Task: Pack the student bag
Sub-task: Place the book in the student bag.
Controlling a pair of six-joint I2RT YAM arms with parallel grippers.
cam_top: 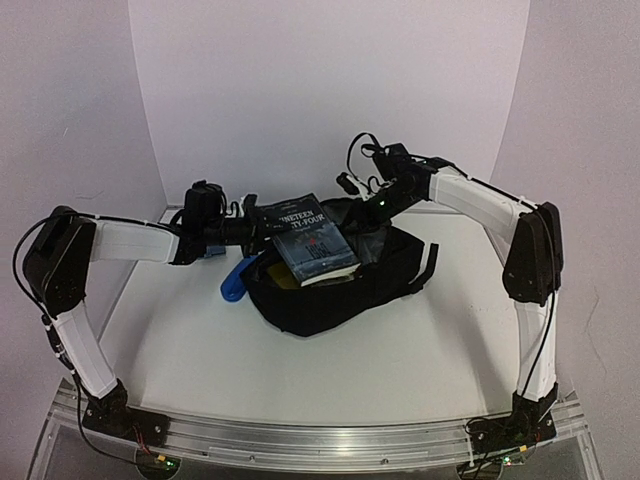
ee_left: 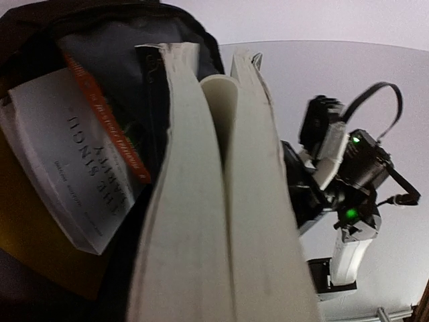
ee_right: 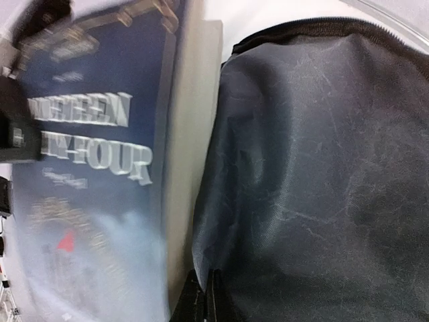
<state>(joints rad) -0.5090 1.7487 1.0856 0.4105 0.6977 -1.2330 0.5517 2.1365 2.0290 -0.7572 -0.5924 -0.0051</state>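
Note:
The student bag (cam_top: 330,295) lies in the middle of the table with its mouth open to the back. A dark blue paperback (cam_top: 310,240) hangs tilted over that mouth, and my left gripper (cam_top: 255,230) is shut on its left edge. The book's page edges (ee_left: 221,221) fill the left wrist view and hide the fingers. Inside the bag lies a white book with an orange band (ee_left: 74,154). At the bag's far rim, my right gripper (cam_top: 378,205) is shut, with a fold of the greyish lining (ee_right: 315,168) pinched between its tips (ee_right: 204,298). The blue cover (ee_right: 87,168) hangs just left of them.
A blue object (cam_top: 235,280) lies on the table against the bag's left side. A black strap (cam_top: 428,268) trails off the bag to the right. White walls close in the back and both sides of the table (cam_top: 400,370).

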